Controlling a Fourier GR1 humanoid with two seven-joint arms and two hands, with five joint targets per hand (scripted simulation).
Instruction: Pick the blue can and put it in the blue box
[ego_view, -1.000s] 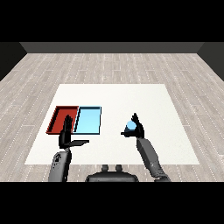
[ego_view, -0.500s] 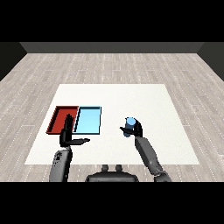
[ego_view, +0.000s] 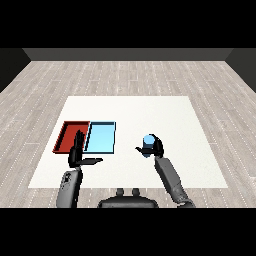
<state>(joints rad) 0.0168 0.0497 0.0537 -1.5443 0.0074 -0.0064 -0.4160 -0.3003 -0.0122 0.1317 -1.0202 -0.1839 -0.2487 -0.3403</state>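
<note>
From my head view, my black right hand (ego_view: 154, 146) is curled round the small blue cylindrical can (ego_view: 148, 141), but the can's top and most of its side still show, down to near the bottom. I cannot tell whether the can's bottom touches the table or hangs just above it. My grey right forearm (ego_view: 170, 177) runs down toward the lower right and is cut off at the bottom edge.

My black left hand (ego_view: 78, 154) holds nothing: its fingers point straight up and its thumb sticks out sideways to the right. The fingertips reach well past the near edge of the shallow red rectangular tray (ego_view: 70, 136), over its floor, hiding a bit of its front rim. My left forearm (ego_view: 67, 187) is also cut off below.

The shallow light blue rectangular tray (ego_view: 101, 137) sits touching the red tray's right side, its floor fully in sight. The can is well apart from it, to the right and slightly nearer me.

The flat white table (ego_view: 165, 115) has bare surface between can and blue tray, and more open room beyond and to the right. The trays lie near the table's left edge.
</note>
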